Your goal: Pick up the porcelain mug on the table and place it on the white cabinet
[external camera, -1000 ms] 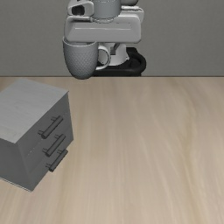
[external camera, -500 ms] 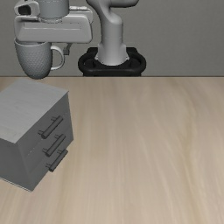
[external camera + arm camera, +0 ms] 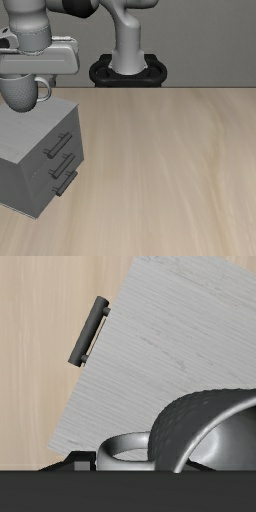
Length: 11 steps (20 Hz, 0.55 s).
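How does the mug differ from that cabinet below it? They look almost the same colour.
The mug is small and round; the cabinet is boxy and far bigger. The mug hangs from the pincer over the cabinet's top, while the cabinet stands on the table. The mug has one loop handle; the cabinet has dark bar handles on its front. Both are pale grey-white.
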Tool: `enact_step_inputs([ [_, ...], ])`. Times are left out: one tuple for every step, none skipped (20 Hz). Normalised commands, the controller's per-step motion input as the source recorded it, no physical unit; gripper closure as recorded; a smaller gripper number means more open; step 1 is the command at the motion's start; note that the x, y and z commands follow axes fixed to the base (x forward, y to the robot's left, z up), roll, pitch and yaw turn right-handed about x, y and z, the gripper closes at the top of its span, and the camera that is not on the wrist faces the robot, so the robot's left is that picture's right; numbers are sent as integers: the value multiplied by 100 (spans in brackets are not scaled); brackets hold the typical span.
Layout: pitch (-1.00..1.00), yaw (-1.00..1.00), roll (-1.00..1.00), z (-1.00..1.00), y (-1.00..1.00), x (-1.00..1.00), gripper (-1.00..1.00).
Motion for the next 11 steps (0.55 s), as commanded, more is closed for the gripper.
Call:
enact_step_inputs([
  [0, 0, 0, -100, 0, 0, 100],
  [0, 0, 0, -100, 0, 0, 100],
  [0, 0, 0, 0, 0, 0, -100],
  [0, 0, 0, 0, 0, 0, -100],
  [0, 0, 0, 0, 0, 0, -100],
  [0, 0, 0, 0, 0, 0, -100],
  [0, 0, 0, 0, 0, 0, -100],
  [0, 0, 0, 0, 0, 0, -100],
  [0, 0, 0, 0, 0, 0, -100],
  [0, 0, 0, 0, 0, 0, -100],
  [0, 0, 0, 0, 0, 0, -100],
])
